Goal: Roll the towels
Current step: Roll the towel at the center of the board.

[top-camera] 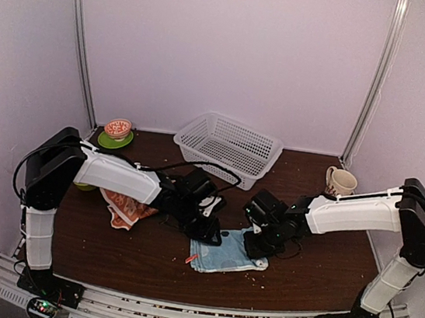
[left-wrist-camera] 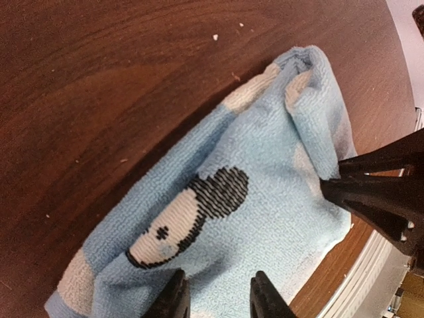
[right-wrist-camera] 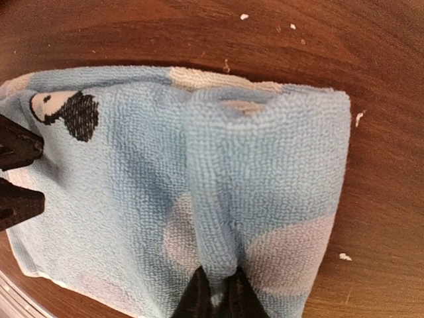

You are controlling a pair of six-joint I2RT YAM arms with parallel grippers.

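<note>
The light blue towel (top-camera: 225, 256) lies near the table's front edge, partly folded over, with a black-and-white figure (left-wrist-camera: 189, 215) on it. Along its right part runs a raised ridge (right-wrist-camera: 218, 199). My right gripper (right-wrist-camera: 218, 301) is shut on the near end of that ridge. On the towel's left part my left gripper (left-wrist-camera: 215, 301) stands with its jaws apart, both tips on the cloth and flat cloth between them. In the top view the left gripper (top-camera: 206, 234) and right gripper (top-camera: 252, 248) flank the towel. The orange-red towel (top-camera: 129, 210) lies crumpled under the left arm.
A white basket (top-camera: 230, 147) stands at the back middle. A patterned mug (top-camera: 340, 181) is at the back right, and a bowl on a green plate (top-camera: 117, 131) at the back left. The table's front edge (left-wrist-camera: 344, 265) runs close to the blue towel.
</note>
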